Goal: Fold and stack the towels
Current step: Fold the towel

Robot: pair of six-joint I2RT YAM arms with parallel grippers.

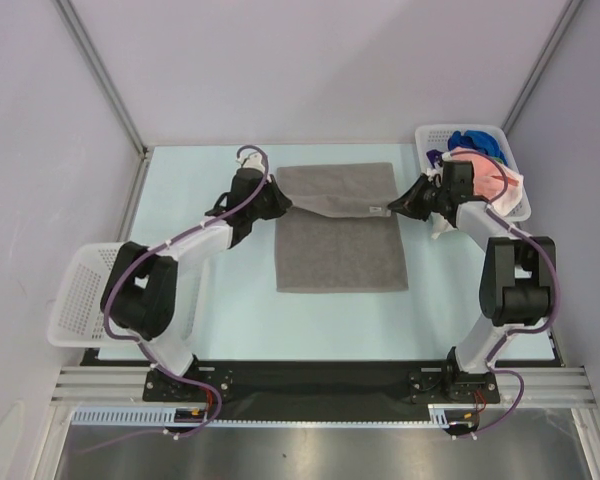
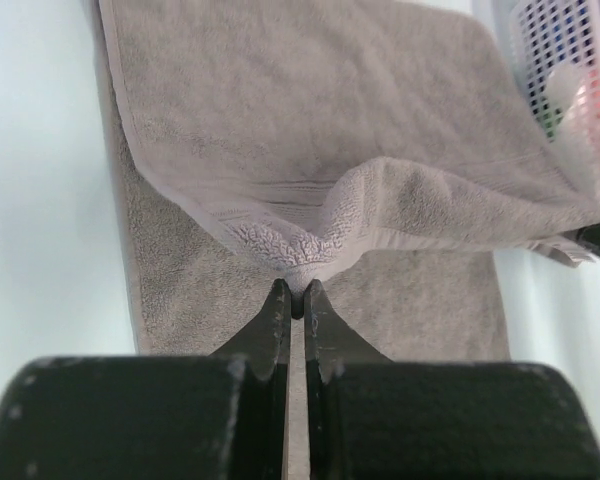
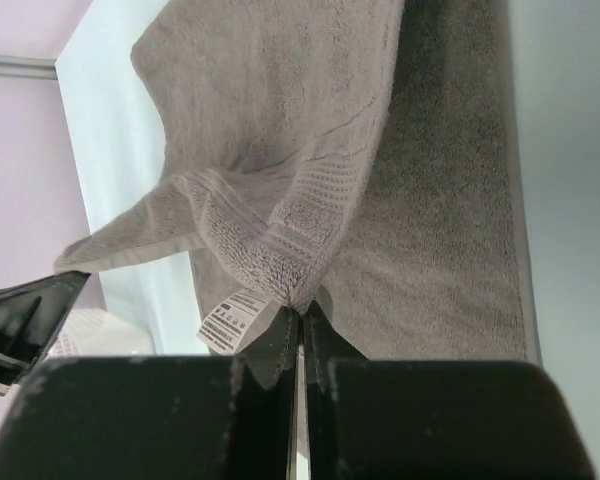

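The left gripper (image 2: pixel 295 300) pinches the grey towel's (image 2: pixel 310 130) folded edge (jaws nearly closed).

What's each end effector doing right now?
Left end effector: closed on a grey towel corner.
Right end effector: closed on the towel's tagged corner.

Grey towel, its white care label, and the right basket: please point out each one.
grey towel (image 1: pixel 340 255): top external view, on the flat lower layer.
care label (image 3: pixel 232 313): right wrist view, middle of the tag.
right basket (image 1: pixel 516 172): top external view, on its right wall.
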